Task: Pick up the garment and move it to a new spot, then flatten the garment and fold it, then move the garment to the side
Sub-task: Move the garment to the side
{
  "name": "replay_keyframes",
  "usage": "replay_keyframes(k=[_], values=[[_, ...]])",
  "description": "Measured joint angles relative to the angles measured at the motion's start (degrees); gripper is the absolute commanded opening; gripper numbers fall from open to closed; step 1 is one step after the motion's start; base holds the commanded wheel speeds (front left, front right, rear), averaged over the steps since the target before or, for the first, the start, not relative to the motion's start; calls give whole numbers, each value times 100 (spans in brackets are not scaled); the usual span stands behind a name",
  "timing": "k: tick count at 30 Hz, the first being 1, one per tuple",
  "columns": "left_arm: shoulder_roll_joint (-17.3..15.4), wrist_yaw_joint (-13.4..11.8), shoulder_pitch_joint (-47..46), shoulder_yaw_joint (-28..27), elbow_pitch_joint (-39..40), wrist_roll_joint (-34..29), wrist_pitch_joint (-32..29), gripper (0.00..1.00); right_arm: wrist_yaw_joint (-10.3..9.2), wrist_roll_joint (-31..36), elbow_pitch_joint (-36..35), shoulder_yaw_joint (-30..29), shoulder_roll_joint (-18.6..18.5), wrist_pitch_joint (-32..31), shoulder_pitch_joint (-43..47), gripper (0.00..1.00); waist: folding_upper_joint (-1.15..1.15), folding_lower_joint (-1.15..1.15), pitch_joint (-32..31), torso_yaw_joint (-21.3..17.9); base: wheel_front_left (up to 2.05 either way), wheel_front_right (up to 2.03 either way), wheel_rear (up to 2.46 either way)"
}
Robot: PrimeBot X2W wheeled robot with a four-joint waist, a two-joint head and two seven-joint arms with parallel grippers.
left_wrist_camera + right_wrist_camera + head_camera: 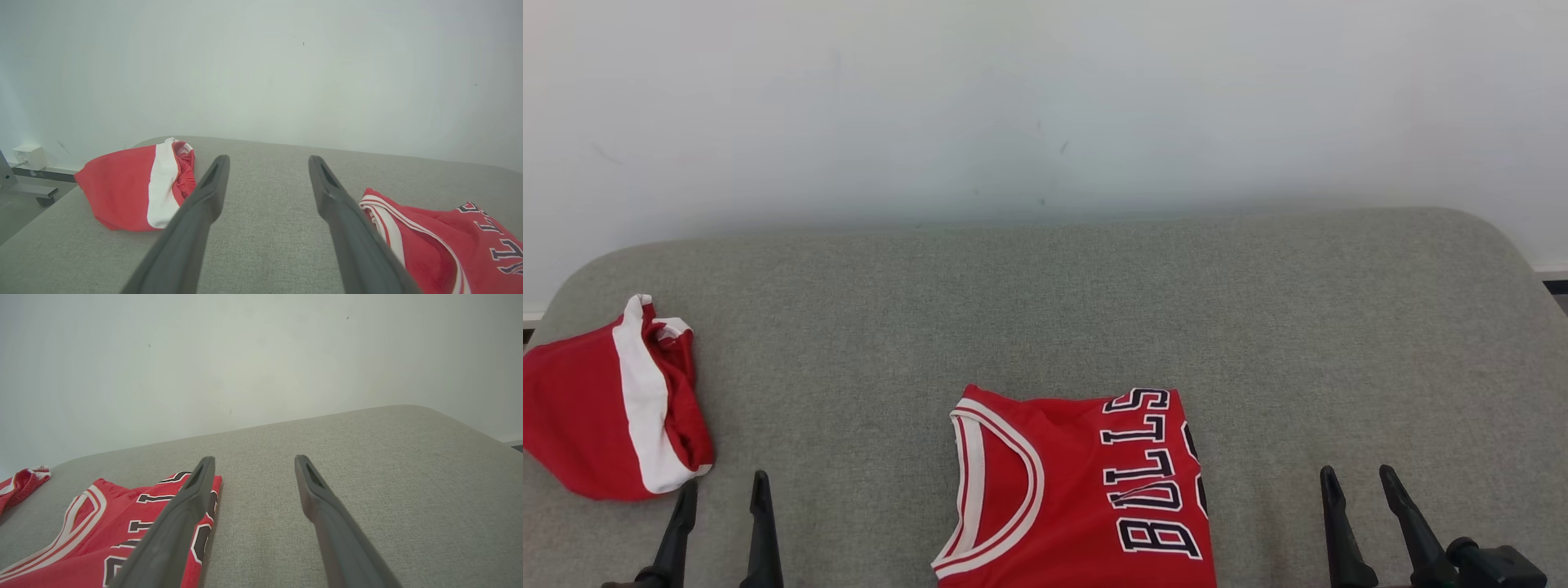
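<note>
A folded red jersey (1074,490) with white trim and dark "BULLS" lettering lies at the near middle of the grey cushioned surface (1045,302). It also shows at the right of the left wrist view as the jersey (449,241) and at the left of the right wrist view as the jersey (102,535). My left gripper (723,490) stands open at the lower left, to the left of the jersey, nothing between its fingers (204,204). My right gripper (1360,482) stands open at the lower right, its fingers (314,498) over bare fabric.
A second red garment with a white stripe (613,404) lies bunched at the surface's left edge, close to my left gripper; it appears as the striped garment (139,185) in the left wrist view. A pale wall (1045,106) rises behind the surface. A small white box (29,156) sits low at the wall.
</note>
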State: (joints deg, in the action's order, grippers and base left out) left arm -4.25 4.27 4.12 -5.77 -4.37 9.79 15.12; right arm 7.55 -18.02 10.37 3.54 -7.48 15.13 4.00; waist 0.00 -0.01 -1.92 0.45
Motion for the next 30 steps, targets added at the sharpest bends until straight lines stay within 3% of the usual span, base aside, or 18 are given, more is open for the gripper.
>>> replay_keyframes(k=[9, 30], values=[[10, 15, 97, -140, -10, -376, 0, 100, 0, 104, -98, -8, -3, -1, 107, 100, 0, 0, -69, 13, 0, 0, 0], [14, 181, 4, -185, -389, -368, 0, 100, 0, 248, -78, 31, 27, 0, 191, 100, 0, 1, -28, -19, 0, 0, 0]])
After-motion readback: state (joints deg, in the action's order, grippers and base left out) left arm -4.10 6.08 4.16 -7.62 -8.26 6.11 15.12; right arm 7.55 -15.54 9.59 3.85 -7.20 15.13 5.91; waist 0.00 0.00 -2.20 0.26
